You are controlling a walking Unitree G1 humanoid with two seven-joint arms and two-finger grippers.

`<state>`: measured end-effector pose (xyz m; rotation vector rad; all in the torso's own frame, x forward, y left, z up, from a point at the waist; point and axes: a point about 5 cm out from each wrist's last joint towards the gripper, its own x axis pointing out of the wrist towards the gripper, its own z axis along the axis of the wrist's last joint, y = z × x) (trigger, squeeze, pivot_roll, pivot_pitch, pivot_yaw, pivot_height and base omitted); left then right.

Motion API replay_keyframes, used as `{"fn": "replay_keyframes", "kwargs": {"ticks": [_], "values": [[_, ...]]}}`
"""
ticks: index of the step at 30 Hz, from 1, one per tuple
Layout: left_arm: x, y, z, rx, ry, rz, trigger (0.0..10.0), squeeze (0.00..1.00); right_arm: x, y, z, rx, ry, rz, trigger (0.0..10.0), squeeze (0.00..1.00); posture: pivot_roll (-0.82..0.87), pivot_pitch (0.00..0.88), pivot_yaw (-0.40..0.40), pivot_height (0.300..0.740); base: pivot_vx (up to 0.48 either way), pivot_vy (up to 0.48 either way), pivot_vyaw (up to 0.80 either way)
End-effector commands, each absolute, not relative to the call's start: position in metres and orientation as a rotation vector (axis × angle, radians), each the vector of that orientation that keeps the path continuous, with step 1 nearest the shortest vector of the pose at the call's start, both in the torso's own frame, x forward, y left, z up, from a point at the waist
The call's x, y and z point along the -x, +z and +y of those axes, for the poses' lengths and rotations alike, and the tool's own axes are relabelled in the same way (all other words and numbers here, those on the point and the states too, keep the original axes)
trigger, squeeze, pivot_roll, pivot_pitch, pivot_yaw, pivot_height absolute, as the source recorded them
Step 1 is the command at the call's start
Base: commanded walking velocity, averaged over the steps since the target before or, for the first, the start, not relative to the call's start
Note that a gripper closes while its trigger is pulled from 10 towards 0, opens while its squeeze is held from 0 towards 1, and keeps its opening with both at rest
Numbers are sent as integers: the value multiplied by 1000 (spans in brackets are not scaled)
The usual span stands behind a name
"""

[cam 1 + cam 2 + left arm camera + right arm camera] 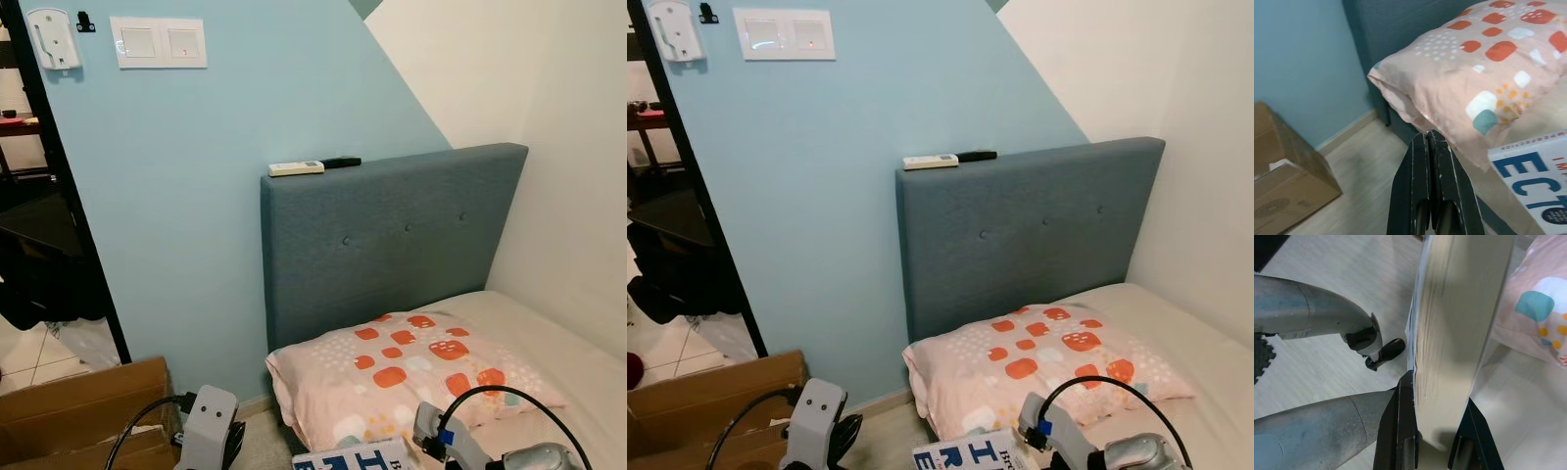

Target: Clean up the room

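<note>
1. A blue wall (216, 196) is seen ahead, with a double light switch (159, 42) mounted high on it and a white holder (53, 39) just beside that.
2. A bed (549, 343) is set against the wall, its grey padded headboard (392, 235) standing upright.
3. A pink pillow (411, 377) with orange and white patches is laid at the head of the bed, touching the headboard.
4. A cardboard box (78, 411) is placed on the floor (1361, 181) near the bed's corner, on the robot's left.
5. A book (1459, 333) with a white cover and blue lettering is clamped between the fingers of the right gripper (1432, 431), held edge-up over the edge of the bed, just beside the pillow.
6. The left gripper (1431, 196) is held above the floor beside the bed, its fingers pressed together with nothing between them.
7. A white remote (296, 167) and a black remote (341, 162) are laid end to end on top of the headboard.
</note>
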<state>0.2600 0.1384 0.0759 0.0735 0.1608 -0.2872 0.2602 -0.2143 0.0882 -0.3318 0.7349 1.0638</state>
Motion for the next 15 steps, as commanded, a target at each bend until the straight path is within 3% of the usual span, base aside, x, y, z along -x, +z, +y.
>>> {"fn": "replay_keyframes", "kwargs": {"ticks": [1, 5, 7, 15], "values": [[-257, 72, 137, -68, -295, 174, 10000, 0, -261, 89, -210, 336, 1081, 701, 10000, 0, -66, 55, -6, 740, 0, 0, 0], [-258, 71, 137, -73, -289, 179, 10000, 0, -267, 89, -207, 334, 1044, 660, 10000, 0, -66, 56, -6, 740, 0, 0, 0], [-259, 68, 141, -92, -236, 204, 10000, 0, -282, 84, -194, 273, 881, 546, 10000, 0, -59, 60, -6, 740, 0, 0, 0], [-257, 66, 145, -98, -216, 210, 10000, 0, -270, 69, -174, 220, 915, 557, 10000, 0, -58, 66, -1, 740, 0, 0, 0]]}}
